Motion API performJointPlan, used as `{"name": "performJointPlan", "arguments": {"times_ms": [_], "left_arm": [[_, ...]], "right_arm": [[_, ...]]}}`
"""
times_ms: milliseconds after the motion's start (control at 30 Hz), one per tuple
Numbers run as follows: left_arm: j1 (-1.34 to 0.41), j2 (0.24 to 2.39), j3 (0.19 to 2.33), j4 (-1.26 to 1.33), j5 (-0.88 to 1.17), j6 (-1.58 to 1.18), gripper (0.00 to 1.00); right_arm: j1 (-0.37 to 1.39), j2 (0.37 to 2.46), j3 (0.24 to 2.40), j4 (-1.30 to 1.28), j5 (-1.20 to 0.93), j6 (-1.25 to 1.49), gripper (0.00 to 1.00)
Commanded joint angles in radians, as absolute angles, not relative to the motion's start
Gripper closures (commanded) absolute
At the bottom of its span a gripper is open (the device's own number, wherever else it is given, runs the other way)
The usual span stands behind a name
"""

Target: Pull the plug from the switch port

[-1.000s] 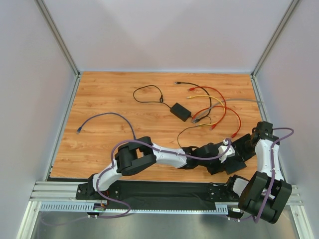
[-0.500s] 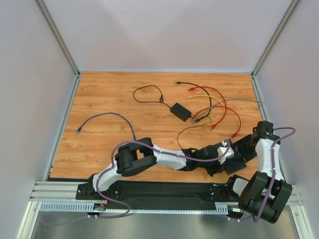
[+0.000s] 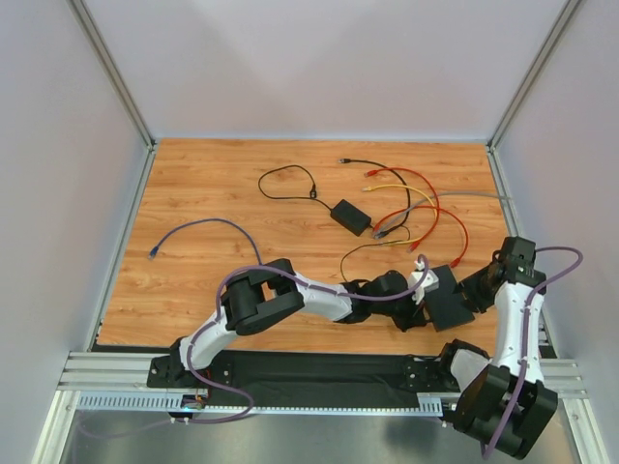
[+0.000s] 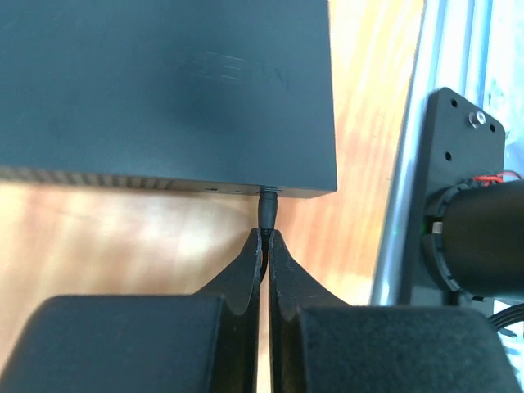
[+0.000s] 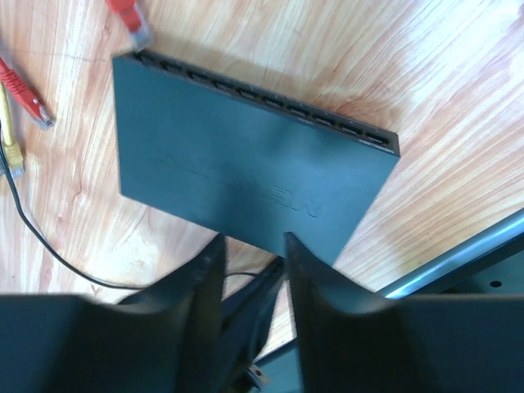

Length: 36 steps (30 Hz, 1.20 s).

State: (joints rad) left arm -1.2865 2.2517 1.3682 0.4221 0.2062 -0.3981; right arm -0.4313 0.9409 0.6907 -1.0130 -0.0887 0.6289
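Observation:
The switch (image 3: 451,301) is a flat black box on the wood near the front right; it also shows in the left wrist view (image 4: 164,90) and the right wrist view (image 5: 246,155), with its sockets along the far edge. A small black plug (image 4: 268,209) sits in the switch's near edge. My left gripper (image 4: 266,235) is shut on the thin cable right behind that plug. My right gripper (image 5: 251,241) is open, with its fingers (image 5: 196,286) over the switch's near edge; whether they touch it I cannot tell.
A black power-adapter brick (image 3: 350,217) lies mid-table with red, yellow and black cables (image 3: 418,208) tangled behind the switch. A red plug (image 5: 127,18) lies at the switch's far corner. A blue cable (image 3: 205,228) curls at the left. The metal rail (image 3: 290,372) runs along the front.
The switch has slid and turned a little to the left. My left gripper drew back to the left with it. My right forearm swung toward the front.

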Motion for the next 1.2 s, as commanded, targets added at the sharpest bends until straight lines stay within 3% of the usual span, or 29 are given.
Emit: {"name": "performJointPlan", "arguments": {"times_ms": [0,167,200,300,600,1167], "left_arm": [[-1.229,2.233,1.322,0.469,0.25,-0.442,1.0],[-1.224,2.229,1.313,0.479,0.262,-0.443,1.0],[-1.224,2.229,1.315,0.479,0.262,-0.446,1.0],[-1.224,2.232,1.319,0.476,0.262,-0.448,1.0],[-1.224,2.23,1.316,0.471,0.259,-0.452,1.0],[-1.224,2.246,1.328,0.465,0.255,-0.465,1.0]], "right_arm": [[-0.402,0.934,0.683,-1.002,-0.13,0.612,0.66],[-0.344,0.969,0.666,-0.98,-0.173,0.598,0.81],[-0.321,0.976,0.664,-0.971,-0.185,0.594,0.87],[-0.266,1.005,0.669,-0.963,-0.187,0.591,0.93],[-0.149,1.075,0.624,-0.861,-0.176,0.638,1.0],[-0.023,1.143,0.592,-0.822,-0.011,0.709,1.0]]}}
